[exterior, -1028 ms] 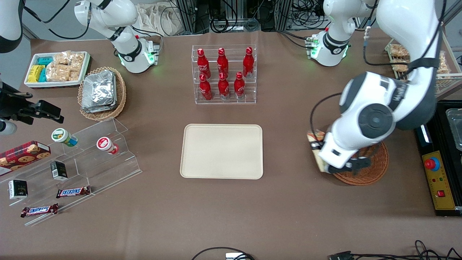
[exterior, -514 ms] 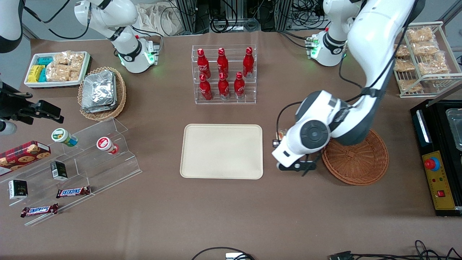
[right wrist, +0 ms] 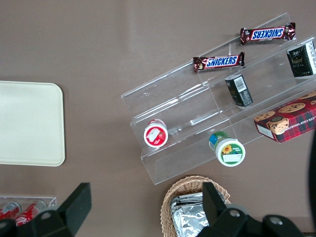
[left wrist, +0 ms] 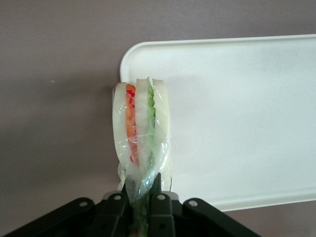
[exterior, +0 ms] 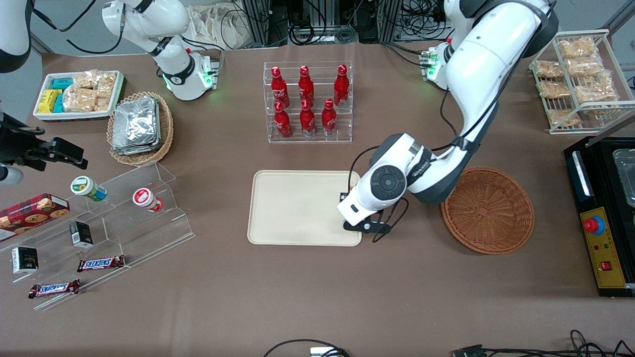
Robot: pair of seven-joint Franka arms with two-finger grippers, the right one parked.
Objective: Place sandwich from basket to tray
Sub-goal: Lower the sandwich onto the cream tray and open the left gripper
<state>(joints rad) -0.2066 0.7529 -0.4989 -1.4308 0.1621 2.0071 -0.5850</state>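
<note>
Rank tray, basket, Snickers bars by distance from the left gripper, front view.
The gripper, shut on the sandwich, hangs over the tray's edge.
1. Tray: directly below.
2. Basket: beside it, toward the working arm's end.
3. Snickers bars: parked arm's end.

Six red bottles [exterior: 306, 101] stood in the rack, two Snickers bars [exterior: 100, 263] lay on the acrylic steps [exterior: 149, 218], and the gripper [left wrist: 141, 207] held one sandwich [left wrist: 141, 133].
</note>
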